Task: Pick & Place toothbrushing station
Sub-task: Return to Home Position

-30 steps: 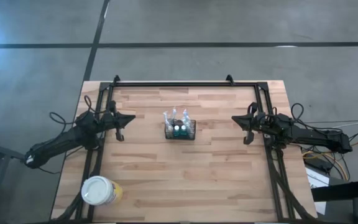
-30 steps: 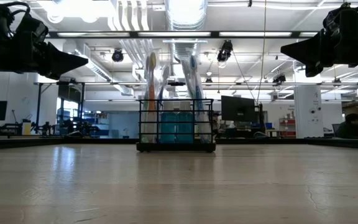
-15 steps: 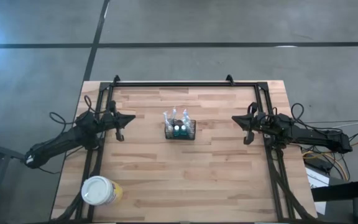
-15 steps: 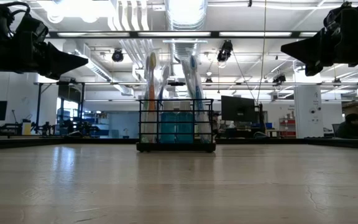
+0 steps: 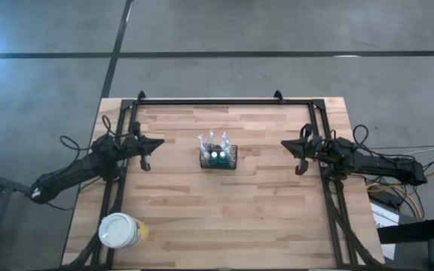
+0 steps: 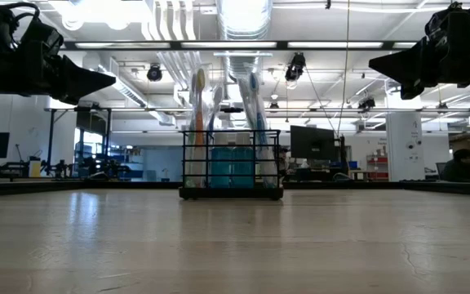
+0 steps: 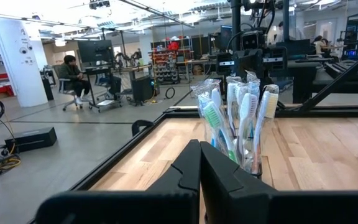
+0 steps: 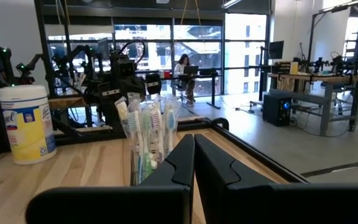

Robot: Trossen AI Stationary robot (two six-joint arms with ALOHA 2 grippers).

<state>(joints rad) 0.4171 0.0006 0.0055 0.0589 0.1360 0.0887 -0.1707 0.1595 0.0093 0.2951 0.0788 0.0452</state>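
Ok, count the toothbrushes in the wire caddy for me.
About 6 toothbrushes, all upright in the caddy, among them an orange one and a pale one at one end, two bluish ones at the other. More may be hidden.

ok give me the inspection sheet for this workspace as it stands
surface: wooden table, bare planks, black frame along its edges.
job's things: black wire caddy upright mid-table, toothbrushes standing in it beside teal containers.
clutter: yellow wipes canister with white lid, at the table corner on the left arm's side, apart from the caddy.
grippers: left gripper and right gripper both shut, empty, raised either side of the caddy.
cables: loose bundle off the table's right edge.
surroundings: lab hall; seated person at a desk far off.
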